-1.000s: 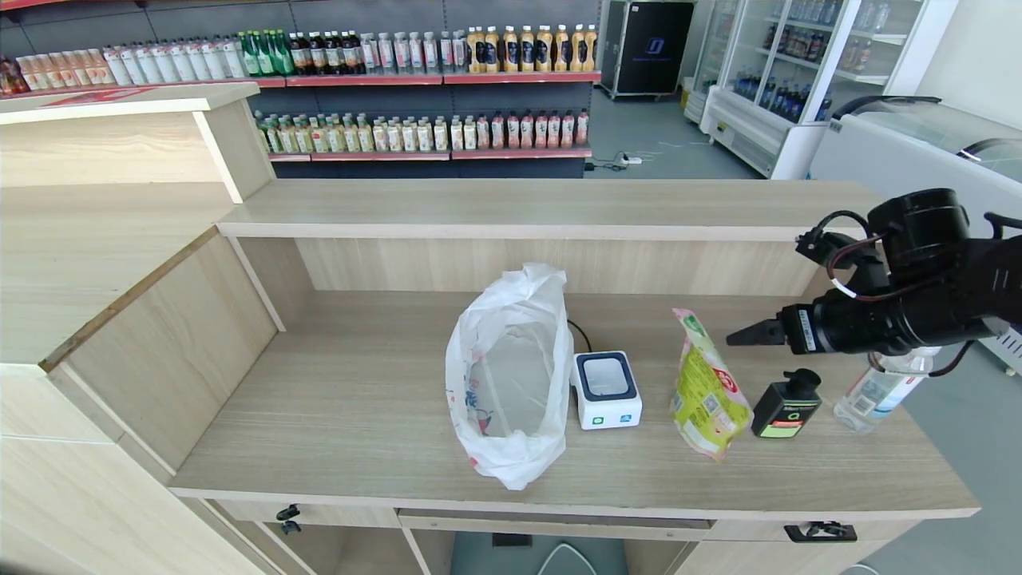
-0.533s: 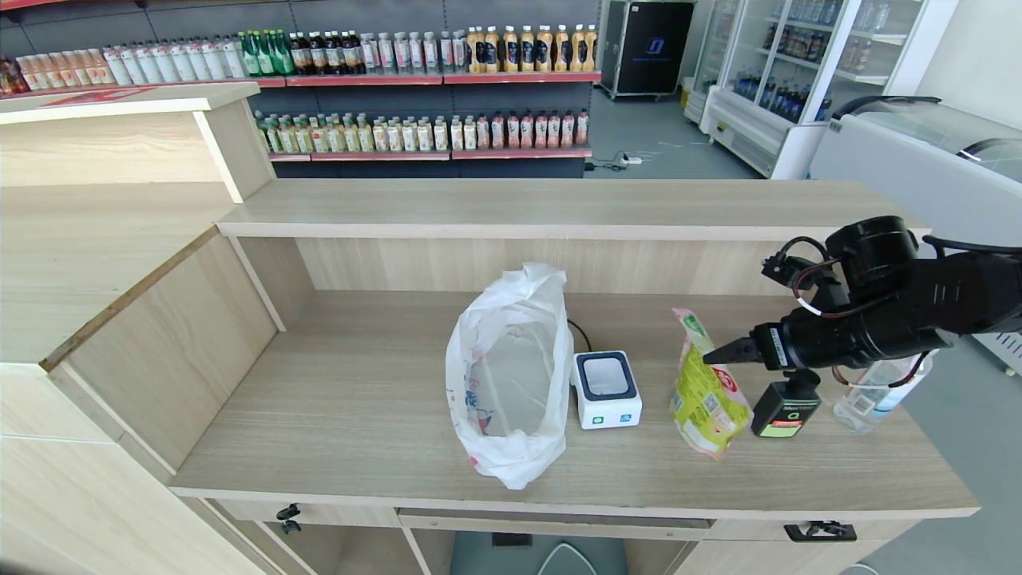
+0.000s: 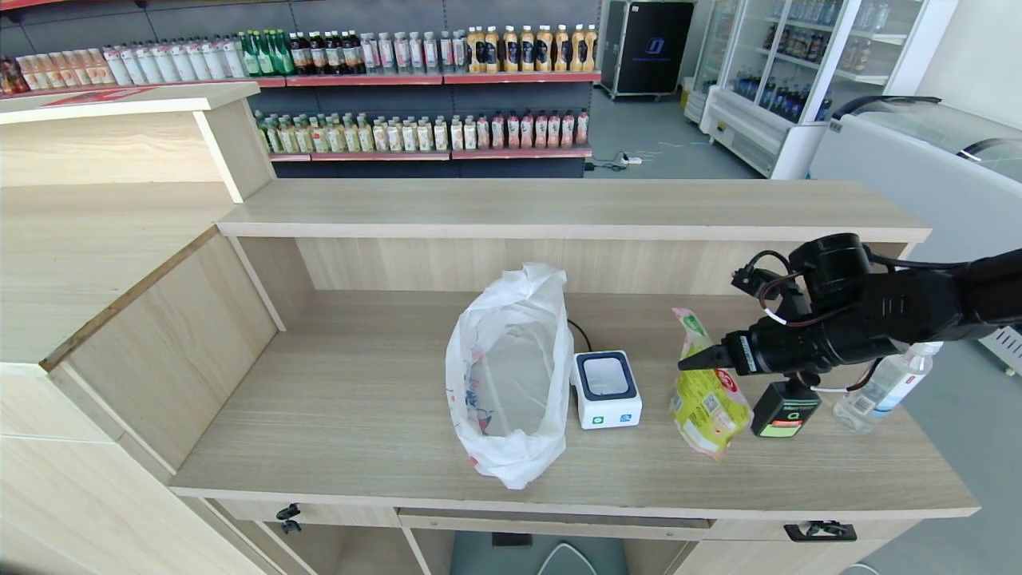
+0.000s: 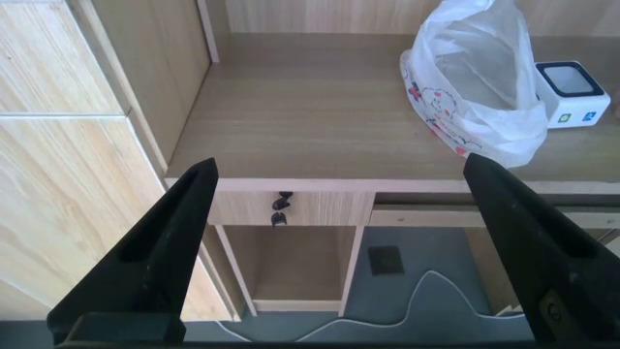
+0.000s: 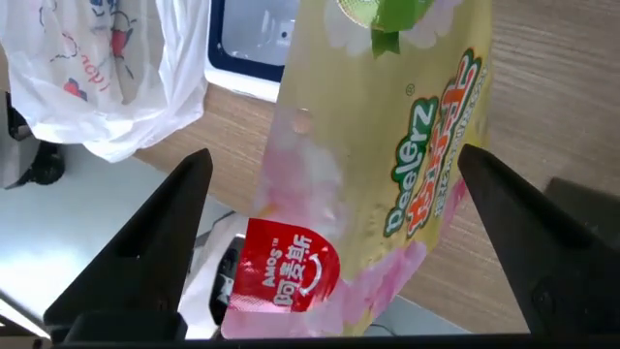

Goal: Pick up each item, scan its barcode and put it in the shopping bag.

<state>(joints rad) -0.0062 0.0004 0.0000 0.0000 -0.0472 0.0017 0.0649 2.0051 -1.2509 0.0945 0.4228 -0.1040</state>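
Note:
A yellow-green snack pouch (image 3: 707,395) stands upright on the wooden counter (image 3: 359,415), right of the white barcode scanner (image 3: 607,389). My right gripper (image 3: 687,363) is open at the pouch's upper part. In the right wrist view the pouch (image 5: 387,194) lies between the spread fingers of my right gripper (image 5: 334,160). The white shopping bag (image 3: 507,375) stands open just left of the scanner. A small black bottle (image 3: 786,409) and a clear water bottle (image 3: 882,387) stand right of the pouch, under my right arm. My left gripper (image 4: 339,167) hangs open and empty, off the counter's front left edge.
A raised ledge (image 3: 559,208) runs along the back of the counter and a side wall (image 3: 200,335) closes its left end. Bare counter lies left of the bag. The scanner's cable (image 3: 576,329) trails behind the bag. Drawers (image 4: 291,206) sit under the front edge.
My right arm has moved left and down, bringing its open gripper from above the bottles to the top of the snack pouch. The items on the counter have stayed put.

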